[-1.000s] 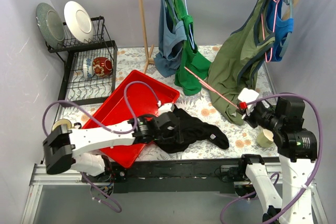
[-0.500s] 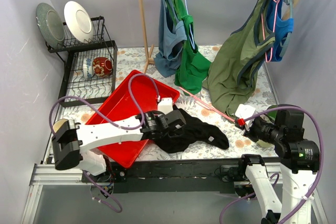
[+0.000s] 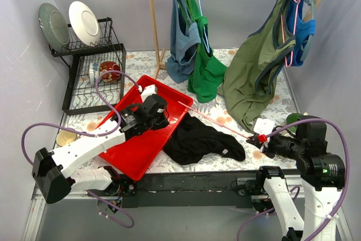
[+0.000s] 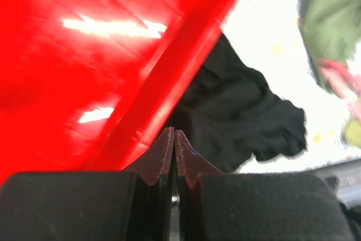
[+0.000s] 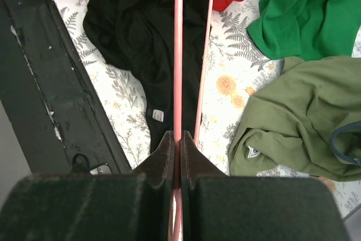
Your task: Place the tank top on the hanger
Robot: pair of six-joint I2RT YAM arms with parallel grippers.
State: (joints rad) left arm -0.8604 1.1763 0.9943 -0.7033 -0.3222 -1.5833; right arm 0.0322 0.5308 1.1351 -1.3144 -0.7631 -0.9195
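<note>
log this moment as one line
left gripper: shut, empty, over tray | right gripper: shut on hanger | tank top: on table, off hanger

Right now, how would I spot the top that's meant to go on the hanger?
Find the red tray on the table. Just right of it in the top view, by the near edge, lies the tank top, crumpled. It is the only black one; the olive top and green top hang behind it.
</note>
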